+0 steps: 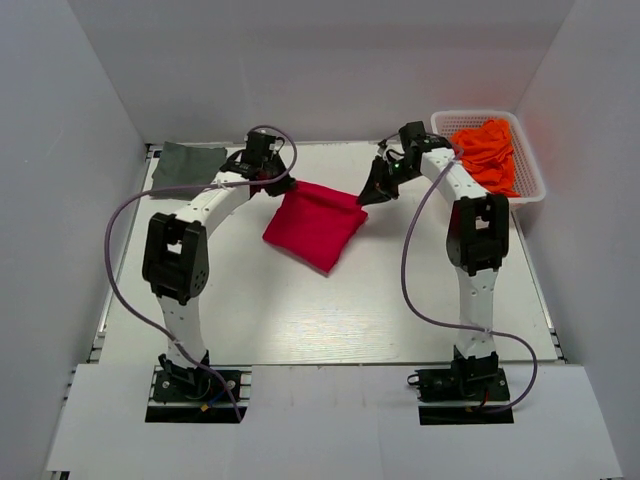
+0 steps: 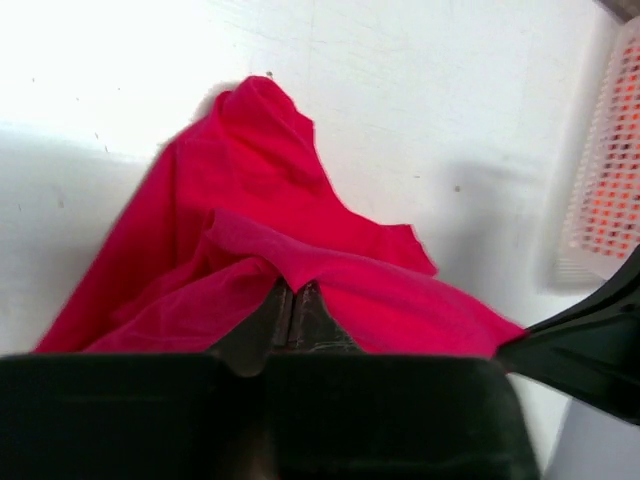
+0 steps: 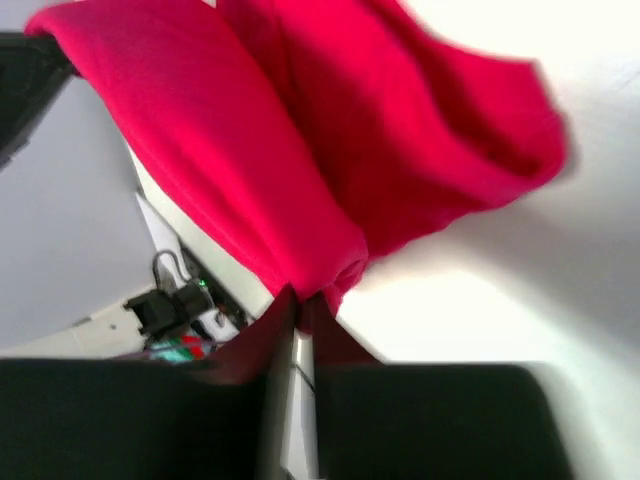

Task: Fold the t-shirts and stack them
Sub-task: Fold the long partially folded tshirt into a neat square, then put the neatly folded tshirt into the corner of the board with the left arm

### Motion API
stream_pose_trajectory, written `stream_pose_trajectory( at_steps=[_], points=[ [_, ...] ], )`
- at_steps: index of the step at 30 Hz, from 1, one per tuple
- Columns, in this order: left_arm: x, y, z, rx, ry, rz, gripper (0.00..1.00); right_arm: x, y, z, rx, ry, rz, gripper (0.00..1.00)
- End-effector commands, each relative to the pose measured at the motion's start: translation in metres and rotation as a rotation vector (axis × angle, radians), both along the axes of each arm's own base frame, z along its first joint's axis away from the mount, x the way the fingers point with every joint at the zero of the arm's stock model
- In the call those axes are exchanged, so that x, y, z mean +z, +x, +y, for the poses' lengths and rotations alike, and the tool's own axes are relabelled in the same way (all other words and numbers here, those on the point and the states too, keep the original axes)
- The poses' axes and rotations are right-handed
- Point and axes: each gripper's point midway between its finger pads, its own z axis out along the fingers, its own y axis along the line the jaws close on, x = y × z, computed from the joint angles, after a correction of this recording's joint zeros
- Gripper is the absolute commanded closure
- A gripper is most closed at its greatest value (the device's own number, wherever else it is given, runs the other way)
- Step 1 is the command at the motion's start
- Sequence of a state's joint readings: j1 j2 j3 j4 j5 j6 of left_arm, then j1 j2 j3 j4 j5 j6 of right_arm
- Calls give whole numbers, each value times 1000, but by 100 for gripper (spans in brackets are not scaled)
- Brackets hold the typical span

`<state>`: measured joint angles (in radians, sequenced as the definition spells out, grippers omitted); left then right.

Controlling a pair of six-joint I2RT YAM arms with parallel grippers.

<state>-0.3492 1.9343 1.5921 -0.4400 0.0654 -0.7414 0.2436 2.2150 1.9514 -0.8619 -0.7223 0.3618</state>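
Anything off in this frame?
Nothing spilled or damaged. The red t-shirt sits skewed, one corner pointing toward the arm bases, pinched along its far edge by the left gripper and right gripper. The orange t-shirts lie crumpled in the basket.

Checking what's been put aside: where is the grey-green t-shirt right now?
In the top external view, the grey-green t-shirt lies flat at the far left corner of the table, beyond the left arm and left of the red t-shirt, not touching it.
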Motion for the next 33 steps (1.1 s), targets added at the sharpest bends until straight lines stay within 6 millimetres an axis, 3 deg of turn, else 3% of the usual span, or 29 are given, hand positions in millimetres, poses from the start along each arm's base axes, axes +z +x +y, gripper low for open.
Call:
stream_pose_trajectory(
  at_steps=[1, 2, 3, 4, 5, 6, 8, 9, 10, 11, 12, 13, 14, 16, 17, 19, 22, 23, 24, 27, 31, 33],
  points=[
    [21, 33, 7, 28, -24, -96, 79, -1, 27, -8, -22, 16, -53, 78],
    [20, 37, 3, 16, -37, -104, 46, -9, 36, -9, -33, 6, -66, 34],
    [25, 41, -5, -31, -49, -127, 9, -2, 54, -14, -53, 8, -131, 10],
    [26, 47, -10, -67, -47, -149, 0, -12, 63, -22, -85, -42, -140, 10],
    [4, 49, -12, -91, -20, -106, 0, -7, 76, -28, -107, -61, -171, 10],
    [12, 58, -12, -95, -2, -115, 0, 4, 84, -30, -99, -68, -219, 10],
    [-7, 49, -14, -181, 48, -56, 0, 17, 86, -38, -107, -107, -262, 10],
    [-19, 45, -21, -232, 60, -39, 0, 10, 80, -37, -100, -123, -251, 10],
    [-22, 39, -21, -261, 66, -21, 0, 23, 75, -36, -93, -115, -300, 10],
    [-22, 37, -22, -296, 76, -32, 0, 22, 70, -36, -93, -114, -296, 10],
    [-40, 28, -19, -312, 97, 4, 0, 3, 55, -38, -87, -120, -244, 10],
    [-36, 22, -16, -321, 105, 4, 0, 19, 48, -37, -82, -108, -274, 10],
    [-47, 11, -11, -352, 137, 22, 0, 18, 44, -40, -83, -120, -273, 10],
    [-42, 1, -5, -362, 157, 14, 0, 11, 23, -45, -63, -148, -260, 10],
    [-48, -4, -2, -380, 173, 17, 0, 8, 21, -50, -69, -174, -269, 10],
    [-50, -3, 8, -380, 234, 2, 0, 1, 1, -52, -54, -188, -248, 10],
    [-71, -9, 19, -371, 325, 74, 3, -3, -14, -54, -43, -186, -242, 10],
    [-74, -6, 22, -358, 344, 82, 5, -10, -17, -54, -51, -183, -235, 10],
    [-92, -11, 25, -351, 354, 146, 10, -8, -19, -54, -57, -182, -240, 10],
    [-109, -23, 22, -404, 363, 210, 17, -18, -23, -58, -63, -202, -209, 10],
    [-128, -46, 8, -539, 340, 223, 19, -15, -21, -59, -68, -209, -220, 10],
    [-128, -50, -1, -602, 298, 208, 19, -14, -20, -61, -73, -212, -224, 10]
  ],
)
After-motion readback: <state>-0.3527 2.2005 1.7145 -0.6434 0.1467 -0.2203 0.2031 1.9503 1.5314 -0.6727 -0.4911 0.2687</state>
